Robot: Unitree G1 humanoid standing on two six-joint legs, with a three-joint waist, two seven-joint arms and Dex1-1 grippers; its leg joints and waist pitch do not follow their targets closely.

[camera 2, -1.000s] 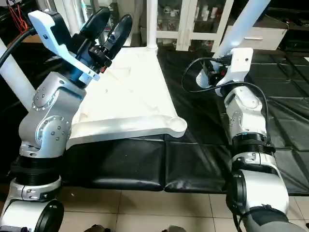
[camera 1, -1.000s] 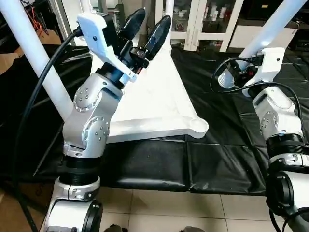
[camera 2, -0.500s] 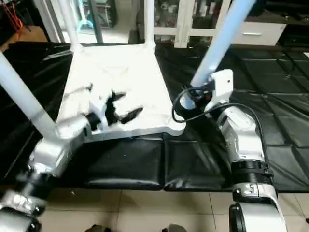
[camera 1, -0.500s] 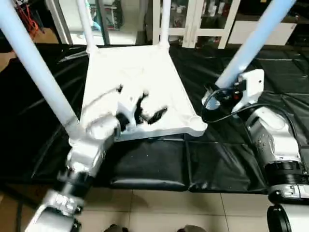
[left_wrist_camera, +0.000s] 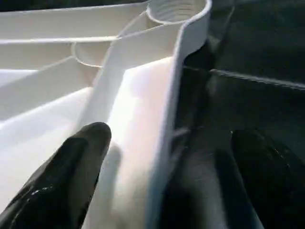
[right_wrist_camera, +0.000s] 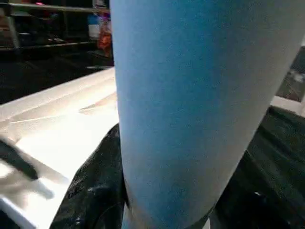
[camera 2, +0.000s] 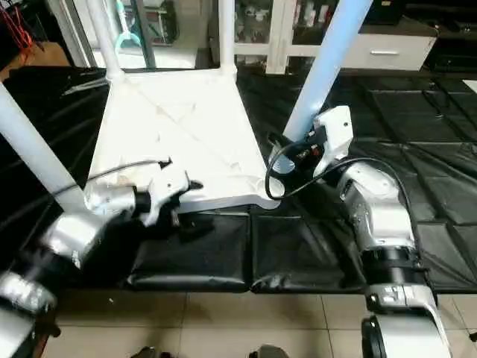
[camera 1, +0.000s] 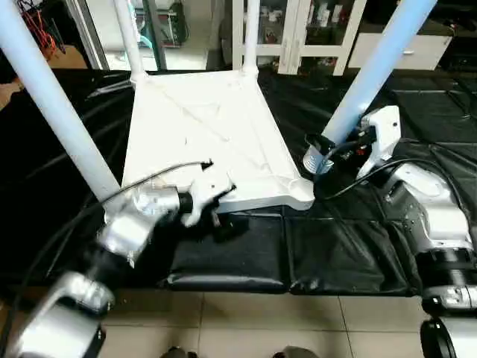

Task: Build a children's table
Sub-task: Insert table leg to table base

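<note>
White moulded plastic formed the square table top (camera 1: 209, 134), which lay underside up on black padded mats (camera 1: 335, 253); raised diagonal ribs crossed its smooth face and a round socket (left_wrist_camera: 174, 9) marked its near right corner. Three long, tapered tube legs stood in the other corners: near left leg (camera 1: 56, 104), far left leg (camera 1: 128, 37) and far right leg (camera 1: 251, 33). The fourth leg (camera 1: 373, 67), a smooth, pale, round tube, leaned just beside the near right corner, its lower end close to the empty socket but not seated. The right gripper (camera 1: 328, 153) was closed around that lower end, a black finger (right_wrist_camera: 95, 191) pressed against the tube wall. The left gripper (camera 1: 220, 212) hung at the top's near edge with its jaws spread wide, one finger (left_wrist_camera: 66, 176) over the white rim and the other (left_wrist_camera: 267, 181) over the mat, gripping nothing. The mats were quilted in seamed panels with a slight sheen and lay on a work table above a floor (camera 1: 246, 321) of pale glossy tiles. Behind the work stood a white cabinet (camera 1: 298, 30) with glass doors and a white drawer unit (camera 1: 395, 52).
</note>
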